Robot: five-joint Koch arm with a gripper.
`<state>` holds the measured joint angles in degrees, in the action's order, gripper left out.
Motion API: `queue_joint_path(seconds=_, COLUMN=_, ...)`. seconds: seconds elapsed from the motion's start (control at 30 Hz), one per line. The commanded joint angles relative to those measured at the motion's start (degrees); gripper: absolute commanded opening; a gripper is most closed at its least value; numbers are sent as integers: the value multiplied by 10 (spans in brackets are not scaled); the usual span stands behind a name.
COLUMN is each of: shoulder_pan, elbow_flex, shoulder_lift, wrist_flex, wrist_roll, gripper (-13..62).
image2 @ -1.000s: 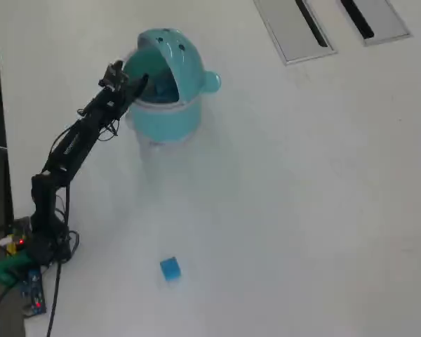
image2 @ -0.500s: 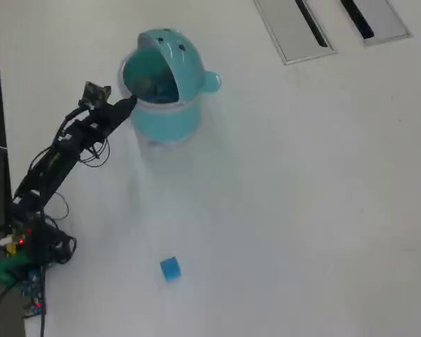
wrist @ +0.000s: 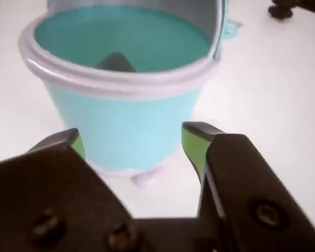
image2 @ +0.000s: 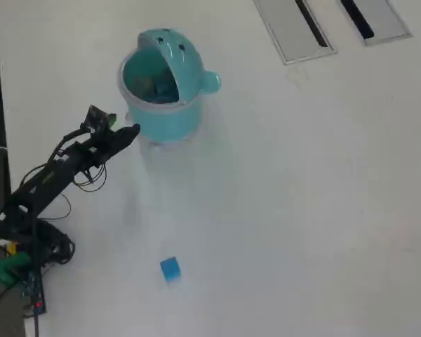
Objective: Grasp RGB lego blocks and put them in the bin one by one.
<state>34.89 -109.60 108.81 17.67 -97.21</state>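
Observation:
The light teal whale-shaped bin (image2: 170, 116) stands at the upper left of the table with its domed lid flipped open. In the wrist view the bin (wrist: 121, 110) fills the frame just ahead of me, and a dark shape lies inside it that I cannot identify. My gripper (image2: 124, 125) sits just left of the bin's base, pointing at it. Its green-padded jaws stand apart in the wrist view, so the gripper (wrist: 132, 137) is open and holds nothing. A small blue block (image2: 170, 268) lies alone on the table, far below the bin. No red or yellow-green block shows.
Two grey slotted panels (image2: 295, 28) (image2: 375, 21) are set into the table at the top right. The arm's base with its wires (image2: 17, 263) sits at the lower left edge. The table (image2: 302, 196) is white.
The gripper has drawn back from over the bin's rim, down the top view, and now sits lower beside the bin. The blue block has not moved.

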Motion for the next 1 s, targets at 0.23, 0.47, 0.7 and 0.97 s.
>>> queue_joint_path(seconds=0.23, shoulder_pan=-38, elbow_flex=-32, shoulder_lift=33, wrist_flex=-35, wrist_roll=5, gripper=341)
queue_joint_path(seconds=0.47, shoulder_pan=-64, elbow_flex=-84, shoulder_lift=55, wrist_flex=-35, wrist_roll=-11, gripper=322)
queue_joint_path(seconds=0.7, shoulder_pan=-110, elbow_flex=-98, shoulder_lift=57, wrist_flex=-37, wrist_roll=-38, gripper=323)
queue_joint_path(seconds=0.97, shoulder_pan=-207, elbow_flex=-103, shoulder_lift=37, wrist_flex=-29, wrist_roll=-80, gripper=323)
